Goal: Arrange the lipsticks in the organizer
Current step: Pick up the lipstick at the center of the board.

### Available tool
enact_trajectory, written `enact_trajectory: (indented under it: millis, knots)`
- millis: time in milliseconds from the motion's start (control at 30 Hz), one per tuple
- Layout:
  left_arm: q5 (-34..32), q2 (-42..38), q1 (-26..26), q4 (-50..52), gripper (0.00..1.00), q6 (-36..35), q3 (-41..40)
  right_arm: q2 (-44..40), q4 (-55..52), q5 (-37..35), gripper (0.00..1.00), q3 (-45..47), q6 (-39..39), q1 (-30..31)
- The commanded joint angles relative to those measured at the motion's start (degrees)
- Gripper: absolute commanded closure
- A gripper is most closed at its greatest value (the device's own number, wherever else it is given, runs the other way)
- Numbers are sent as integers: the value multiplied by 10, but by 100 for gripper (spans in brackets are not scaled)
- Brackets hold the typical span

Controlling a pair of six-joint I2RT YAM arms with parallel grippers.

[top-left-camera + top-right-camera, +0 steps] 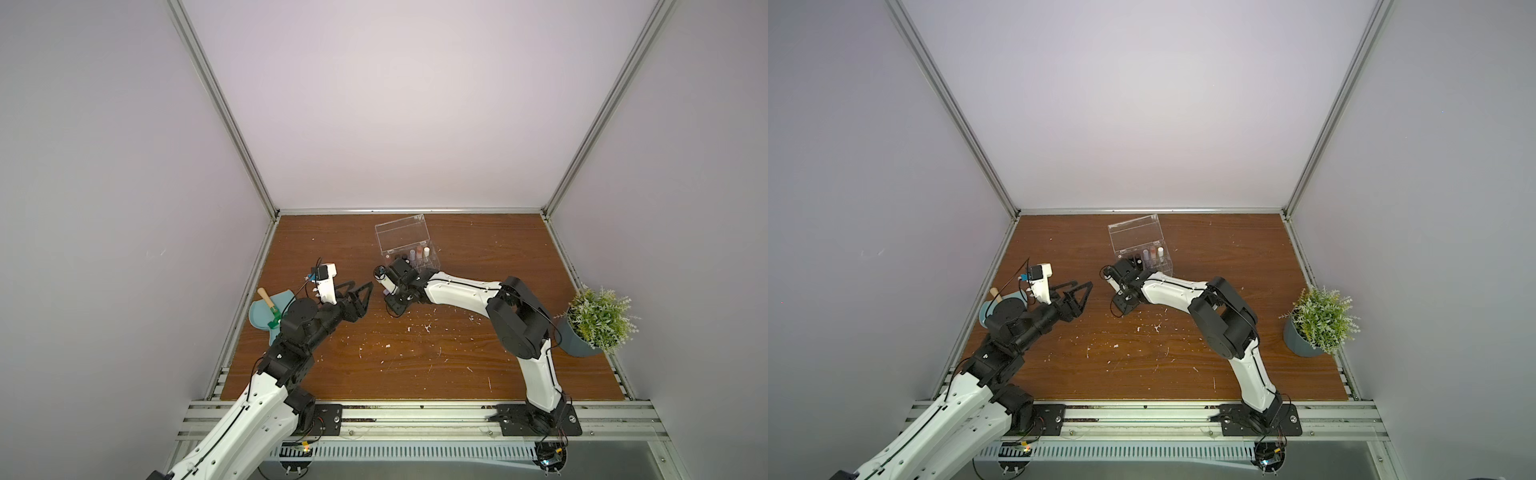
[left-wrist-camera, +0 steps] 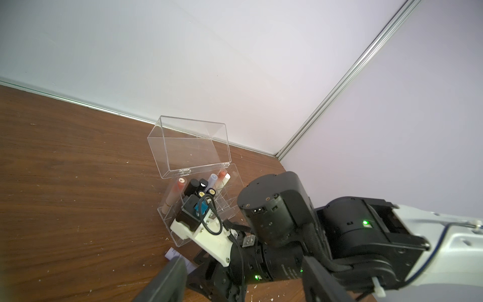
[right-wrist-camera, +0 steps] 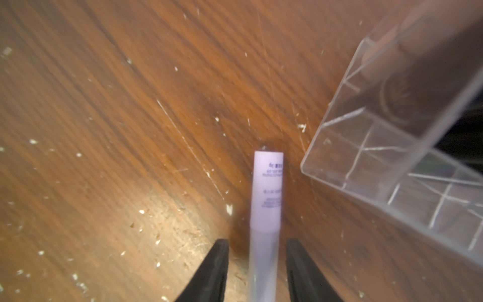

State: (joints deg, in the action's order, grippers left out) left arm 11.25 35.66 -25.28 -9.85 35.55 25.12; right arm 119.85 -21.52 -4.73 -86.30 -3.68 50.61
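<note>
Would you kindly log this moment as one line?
right gripper: open, straddling lilac lipstick on table | left gripper: open, empty | organizer: lid open

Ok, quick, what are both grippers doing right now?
Left gripper: open, empty.
Right gripper: open, straddling the lilac lipstick, not clamped on it.

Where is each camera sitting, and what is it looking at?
Top views: high above the arms' bases, looking down at the table; both show the left arm and right arm.
Left wrist: on the left arm, facing the organizer and right arm; its own fingers show.
Right wrist: on the right arm, looking down at a lilac lipstick between its fingers.
Shared: every view shows the organizer.
</note>
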Motion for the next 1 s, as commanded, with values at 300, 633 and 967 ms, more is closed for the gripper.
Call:
enact_trajectory:
  millis: [300,633,967]
  knots:
    - [6,-5,8,-3,26,-7,2,3,-27,-14,77,-2,-1,-1]
    - [8,-5,8,-2,26,-7,6,-94,4,27,89,56,3,-5]
    - [106,79,9,-60,6,6,13,-281,24,129,90,150,7,-53]
